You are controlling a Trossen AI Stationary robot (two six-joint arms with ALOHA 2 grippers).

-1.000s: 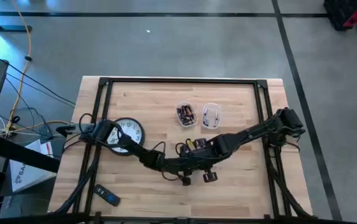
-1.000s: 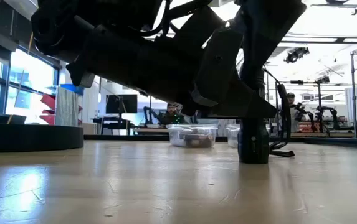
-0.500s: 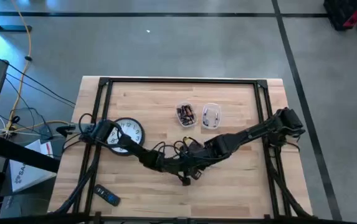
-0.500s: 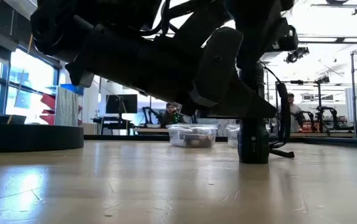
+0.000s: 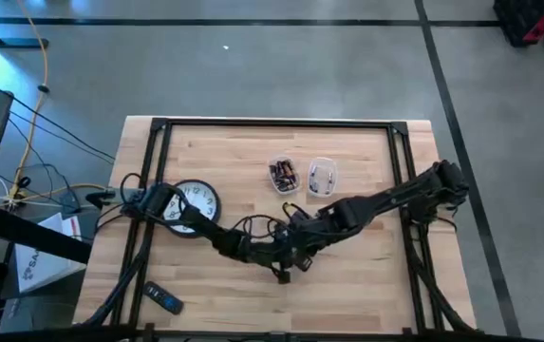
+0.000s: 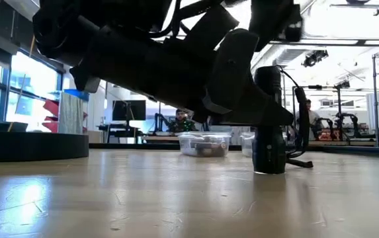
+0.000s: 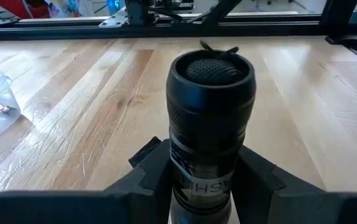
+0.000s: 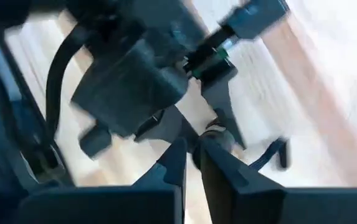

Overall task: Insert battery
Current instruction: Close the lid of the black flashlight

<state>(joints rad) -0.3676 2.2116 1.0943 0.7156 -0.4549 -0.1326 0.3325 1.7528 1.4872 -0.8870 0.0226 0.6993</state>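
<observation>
Upright on the counter (image 5: 366, 275) a black flashlight (image 7: 209, 118) is seen, its open, mesh-lined end turned upward. It is clamped around its lower body by the two dark fingers (image 7: 150, 171) of the left end effector (image 7: 206, 186), which press on it from both sides. In the low view the flashlight (image 6: 268, 122) stands with its base on the wood, under the dark bulk of the arms.

Directly above the left end effector, the right end effector (image 8: 194, 152) is held over the flashlight, its fingers drawn nearly together; whether anything is pinched between them cannot be told. In the high view both arms are seen to meet near the middle of the counter, the left end effector (image 5: 281, 269) just below the right end effector (image 5: 300, 249).

Beyond the two end effectors, toward the far edge, two clear tubs are placed side by side: one with batteries (image 5: 283, 175), the other with small parts (image 5: 322, 175). Beside the left arm's base a round clock (image 5: 196, 200) lies face up, and a small remote (image 5: 164, 300) lies near the counter's front corner. Behind the counter, seated people (image 6: 181, 123) are visible in the room.
</observation>
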